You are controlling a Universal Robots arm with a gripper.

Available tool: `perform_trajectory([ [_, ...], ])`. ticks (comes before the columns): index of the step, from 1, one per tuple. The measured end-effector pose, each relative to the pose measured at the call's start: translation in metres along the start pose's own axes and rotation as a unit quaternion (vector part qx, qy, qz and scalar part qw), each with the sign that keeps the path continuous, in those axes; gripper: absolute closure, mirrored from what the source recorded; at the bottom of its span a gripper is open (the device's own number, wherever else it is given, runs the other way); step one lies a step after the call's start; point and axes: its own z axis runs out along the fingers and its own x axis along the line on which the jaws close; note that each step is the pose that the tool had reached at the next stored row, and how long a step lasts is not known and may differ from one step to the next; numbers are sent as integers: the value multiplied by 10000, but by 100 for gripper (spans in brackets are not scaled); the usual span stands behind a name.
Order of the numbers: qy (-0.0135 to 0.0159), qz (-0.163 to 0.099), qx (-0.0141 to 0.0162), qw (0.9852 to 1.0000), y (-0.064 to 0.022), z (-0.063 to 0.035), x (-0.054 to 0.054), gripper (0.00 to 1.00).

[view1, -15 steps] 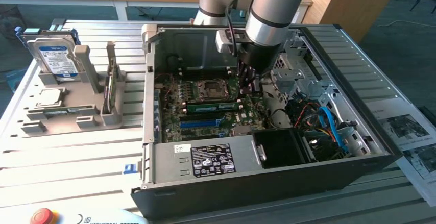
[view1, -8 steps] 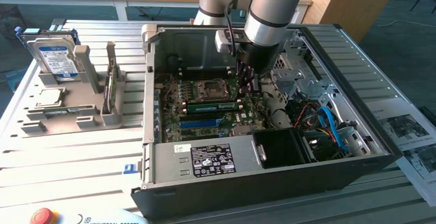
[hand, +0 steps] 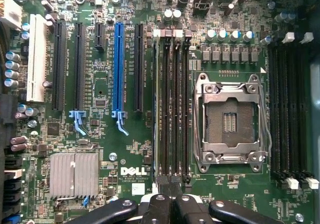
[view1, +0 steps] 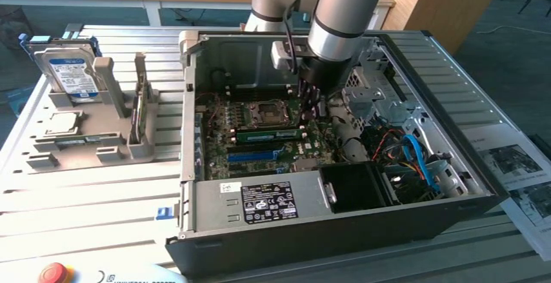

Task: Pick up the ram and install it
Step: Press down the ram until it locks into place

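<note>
The ram (view1: 267, 134) is a long green stick lying along a slot on the motherboard, just beside the processor socket (view1: 260, 111) inside the open computer case. In the wrist view the ram (hand: 156, 108) looks like a thin pale edge in the outermost of the dark memory slots. My gripper (view1: 311, 110) hangs low over the board, close above one end of the ram. In the wrist view my gripper (hand: 170, 196) is shut over the end of the memory slots, with nothing visible between its black fingers (hand: 159, 206).
The case walls (view1: 193, 102) box the arm in, with a drive cage (view1: 379, 89) and loose cables (view1: 413, 154) on the exterior view's right. A grey rack (view1: 95, 135) outside the case holds a hard drive (view1: 71, 70), a processor chip (view1: 62, 123) and an upright thin board (view1: 139, 96).
</note>
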Motion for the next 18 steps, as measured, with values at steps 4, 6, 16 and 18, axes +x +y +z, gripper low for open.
perform_trajectory([
  [4,-1,0,0,10000,-4,71,2,89],
  [6,0,0,0,10000,-4,78,2,89],
  [16,0,0,0,10000,-4,78,19,89],
  [18,-1,1,0,10000,-4,78,23,89],
])
